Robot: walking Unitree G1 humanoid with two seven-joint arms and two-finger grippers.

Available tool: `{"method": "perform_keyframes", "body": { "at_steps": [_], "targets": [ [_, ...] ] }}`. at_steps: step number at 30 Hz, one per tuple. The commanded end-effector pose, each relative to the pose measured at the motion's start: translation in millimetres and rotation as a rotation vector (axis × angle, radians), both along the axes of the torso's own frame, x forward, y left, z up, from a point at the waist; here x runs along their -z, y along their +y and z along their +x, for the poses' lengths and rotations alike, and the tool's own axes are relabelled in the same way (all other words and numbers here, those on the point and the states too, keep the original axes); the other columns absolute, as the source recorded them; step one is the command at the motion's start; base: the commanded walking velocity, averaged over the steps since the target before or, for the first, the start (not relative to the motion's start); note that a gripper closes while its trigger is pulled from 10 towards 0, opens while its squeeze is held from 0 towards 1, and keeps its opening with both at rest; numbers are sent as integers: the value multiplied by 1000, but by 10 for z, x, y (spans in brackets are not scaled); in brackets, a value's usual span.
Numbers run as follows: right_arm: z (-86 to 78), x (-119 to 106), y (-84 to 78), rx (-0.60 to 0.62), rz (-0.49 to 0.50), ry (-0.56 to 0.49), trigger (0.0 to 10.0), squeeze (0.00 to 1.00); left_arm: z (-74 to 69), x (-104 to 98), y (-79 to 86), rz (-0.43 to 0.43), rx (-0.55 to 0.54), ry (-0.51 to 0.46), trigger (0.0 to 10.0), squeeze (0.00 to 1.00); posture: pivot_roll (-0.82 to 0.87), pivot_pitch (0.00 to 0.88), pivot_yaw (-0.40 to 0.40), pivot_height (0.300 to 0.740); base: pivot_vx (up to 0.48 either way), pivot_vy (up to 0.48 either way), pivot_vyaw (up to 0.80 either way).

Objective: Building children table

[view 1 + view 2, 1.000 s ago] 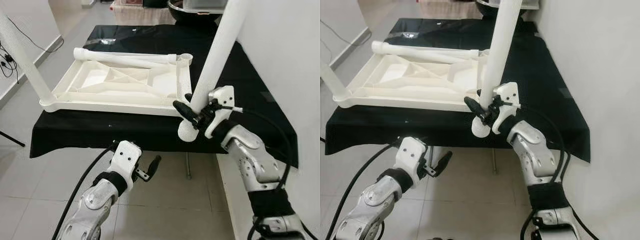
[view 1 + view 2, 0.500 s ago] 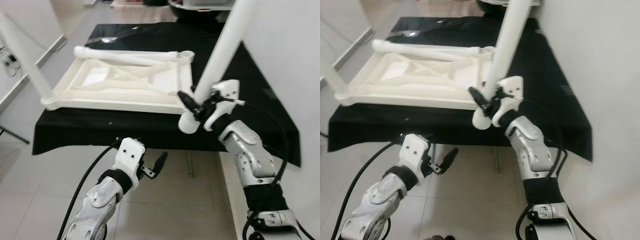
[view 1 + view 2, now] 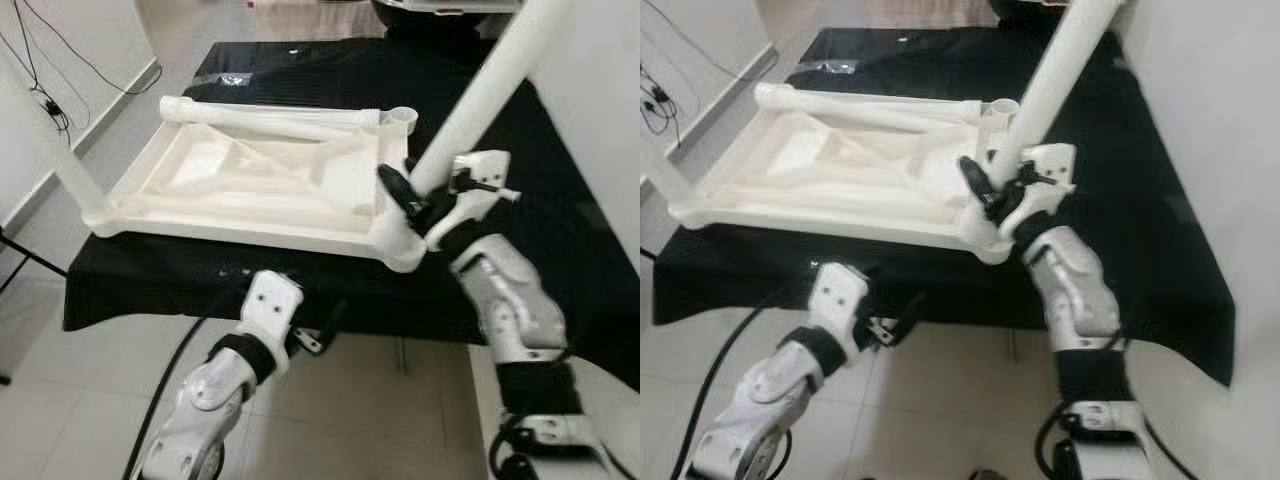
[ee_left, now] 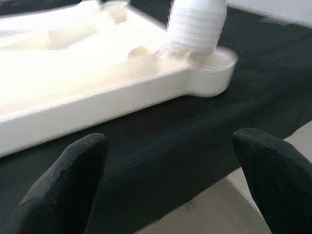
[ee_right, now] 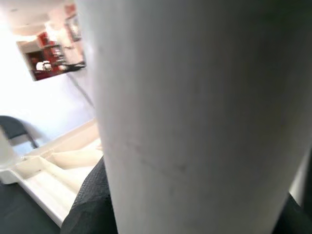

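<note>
At centre frame, the upturned white plastic tabletop point(image 3: 260, 180) (ribbed underside up) lies on a black cloth point(image 3: 520, 150). Right gripper point(image 3: 420, 205) clamps a smooth round leg point(image 3: 480, 95), its top cut off, at the near-right corner socket. Left gripper point(image 4: 168, 180) hangs below with fingers spread, holding nothing.

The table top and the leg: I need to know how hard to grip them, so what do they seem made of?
The table top looks like moulded plastic, off-white with a slight sheen: its upturned underside shows cast ribs and round corner sockets. The leg, held by the right gripper, is a smooth white tube, probably the same plastic. The table top rests on a matte black cloth.
</note>
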State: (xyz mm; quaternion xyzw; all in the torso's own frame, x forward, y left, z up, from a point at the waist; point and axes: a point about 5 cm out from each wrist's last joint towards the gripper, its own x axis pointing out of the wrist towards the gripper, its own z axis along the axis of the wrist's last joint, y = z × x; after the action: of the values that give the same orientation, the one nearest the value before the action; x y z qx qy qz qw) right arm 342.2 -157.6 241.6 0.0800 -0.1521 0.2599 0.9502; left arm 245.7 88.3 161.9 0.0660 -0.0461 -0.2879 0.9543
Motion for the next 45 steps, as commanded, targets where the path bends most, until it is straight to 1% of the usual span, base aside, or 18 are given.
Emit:
{"method": "perform_keyframes", "body": {
  "at_steps": [1, 4, 11, 12, 13, 14, 15, 19, 22, 24, 29, 33, 35, 38, 41, 43, 44, 45],
  "targets": [
    [-47, -33, 76, -67, -6, -45, 10000, 0, -58, 109, -3, 36, 31, 33, 10000, 0, 89, 163, -1, 740, 0, 0, 0],
    [-81, -84, 32, -120, -28, -84, 10000, 0, -148, 157, -43, 45, 115, 54, 10000, 0, 90, 167, 0, 740, 0, 0, 0],
    [-73, -129, -23, -157, -115, -123, 10000, 0, -193, 177, -57, 59, 153, 61, 10000, 0, 87, 178, 2, 740, 0, 0, 0],
    [-20, -122, -35, -131, -167, -124, 10000, 0, -200, 176, -62, 64, 160, 56, 10000, 0, 89, 189, 3, 740, 0, 0, 0],
    [-20, -122, -35, -131, -167, -124, 10000, 0, -200, 176, -62, 64, 160, 56, 10000, 0, 89, 189, 3, 740, 0, 0, 0],
    [120, -148, -22, -109, -272, -143, 10000, 0, -229, 173, -72, 64, 170, 50, 10000, 0, 100, 213, 8, 740, 0, 0, 0],
    [181, -205, -6, -131, -298, -158, 10000, 0, -249, 175, -72, 65, 175, 48, 10000, 0, 105, 224, 11, 740, 0, 0, 0],
    [228, -273, 8, -165, -312, -174, 10000, 0, -271, 177, -69, 65, 180, 46, 10000, 0, 105, 224, 11, 740, 0, 0, 0],
    [227, -357, 62, -312, -367, -180, 10000, 0, -318, 159, -67, 57, 188, 37, 10000, 0, 122, 261, 15, 740, 0, 0, 0],
    [205, -430, 102, -461, -424, -179, 10000, 0, -357, 133, -67, 58, 196, 22, 10000, 0, 132, 283, 17, 740, 0, 0, 0],
    [194, -535, 81, -634, -502, -160, 10000, 0, -398, 71, -75, 58, 209, 3, 10000, 0, 146, 318, 20, 740, 0, 0, 0],
    [209, -605, 40, -696, -514, -150, 10000, 0, -431, 7, -82, 51, 215, -15, 10000, 0, 152, 334, 22, 740, 0, 0, 0],
    [193, -773, -76, -792, -436, -161, 10000, 0, -445, -196, -109, 41, 234, -84, 10000, 0, 158, 361, 25, 740, 0, 0, 0],
    [194, -807, -125, -791, -443, -163, 10000, 0, -455, -263, -120, 41, 246, -106, 10000, 0, 163, 369, 27, 740, 0, 0, 0],
    [203, -894, -295, -759, -463, -157, 10000, 0, -453, -446, -116, 30, 257, -158, 10000, 0, 160, 384, 33, 740, 0, 0, 0],
    [203, -894, -295, -759, -463, -157, 10000, 0, -453, -446, -116, 30, 257, -158, 10000, 0, 160, 384, 33, 740, 0, 0, 0],
    [186, -936, -379, -764, -453, -161, 10000, 0, -449, -522, -108, 29, 259, -180, 10000, 0, 161, 387, 34, 740, 0, 0, 0],
    [186, -936, -379, -764, -453, -161, 10000, 0, -449, -522, -108, 29, 259, -180, 10000, 0, 161, 387, 34, 740, 0, 0, 0]
  ]
}}
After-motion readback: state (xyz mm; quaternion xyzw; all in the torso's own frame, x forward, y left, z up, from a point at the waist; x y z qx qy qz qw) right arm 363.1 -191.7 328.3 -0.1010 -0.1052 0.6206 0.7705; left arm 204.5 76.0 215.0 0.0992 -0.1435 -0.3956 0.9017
